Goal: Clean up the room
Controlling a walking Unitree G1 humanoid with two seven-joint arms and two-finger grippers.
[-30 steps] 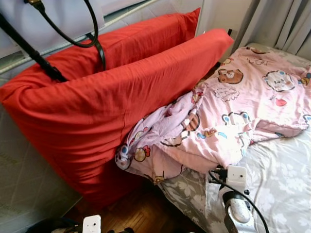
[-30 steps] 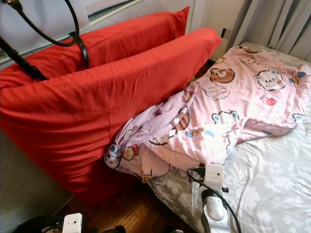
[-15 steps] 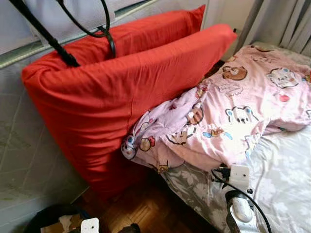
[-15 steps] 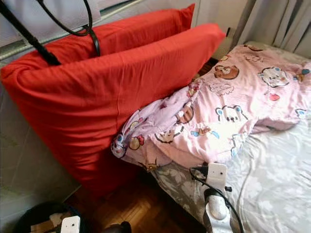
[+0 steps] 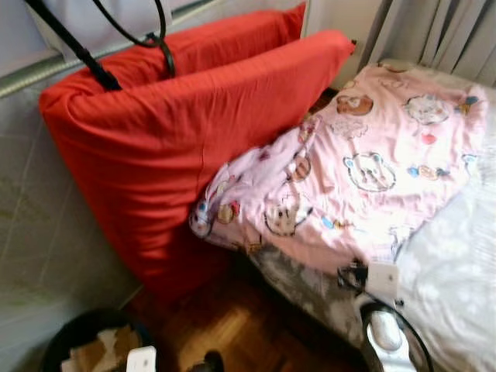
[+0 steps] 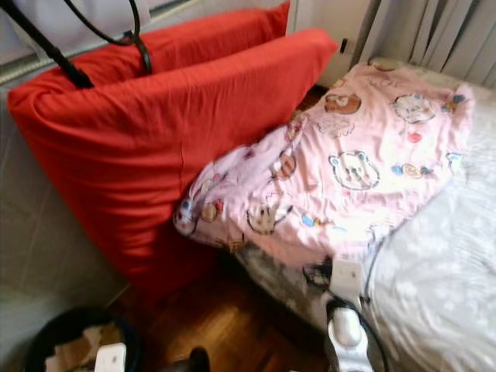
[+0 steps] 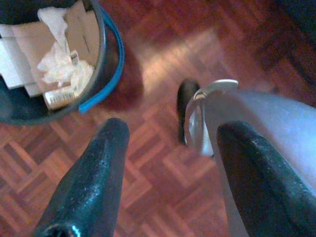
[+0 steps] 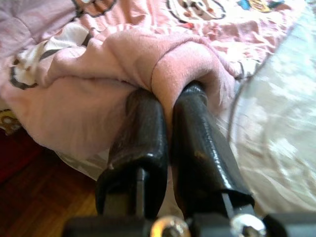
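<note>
A pink cartoon-print blanket [image 5: 349, 163] lies rumpled across the bed, and one corner hangs over the side against the red folded mattress. My right gripper [image 8: 168, 98] is shut on a fold of the blanket's near edge, with pink cloth bunched over both fingers [image 8: 143, 128]. The right arm [image 5: 381, 333] reaches up from below to that edge. My left gripper [image 7: 175, 133] hangs low over the parquet floor, open with nothing between its fingers [image 7: 106, 163].
One big red folded mattress leans on the wall left of the bed. A grey floral sheet [image 5: 457, 263] covers the bed. A dark bin [image 7: 106, 59] of paper and rubbish stands on the floor [image 5: 232, 325] at lower left. Curtains [image 5: 434, 31] hang behind.
The blanket's near edge has been drawn toward me, and the cloth lies flatter and more spread out. The camera has shifted, bringing the bin into view.
</note>
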